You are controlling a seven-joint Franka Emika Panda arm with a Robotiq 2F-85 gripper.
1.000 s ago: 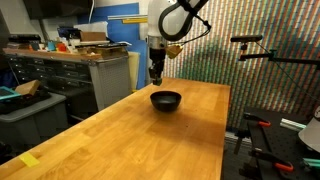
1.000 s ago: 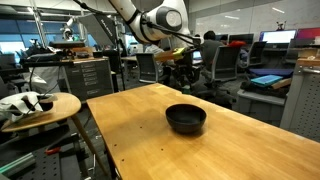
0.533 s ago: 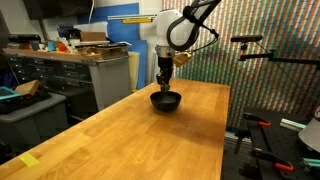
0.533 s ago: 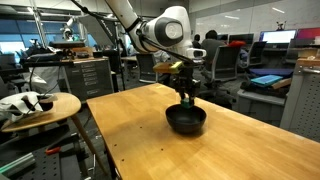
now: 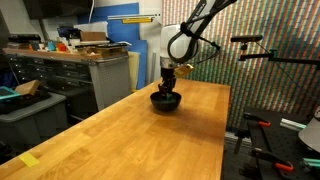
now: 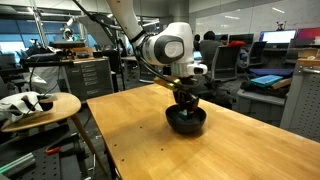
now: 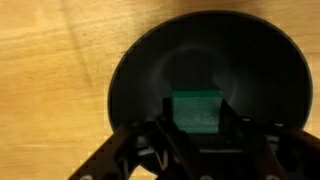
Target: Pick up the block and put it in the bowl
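Pincer [image 7: 198, 128] pinching green block [image 7: 196, 108], over black bowl [image 7: 132, 82] hollow, bowl on wooden table [image 7: 50, 60]

Over the bowl [image 7: 140, 70], seemingly smooth dark plastic with a dull sheen, my matt black gripper [image 7: 198, 140] pinches a matt green block [image 7: 196, 108]; under the bowl, varnished wooden table [image 7: 50, 60].

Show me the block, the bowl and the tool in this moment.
block [image 7: 196, 110]: wrist view, on its green face.
bowl [image 7: 135, 78]: wrist view, on its left inner wall.
tool [image 6: 186, 104]: in an exterior view, midway between its fingertips.
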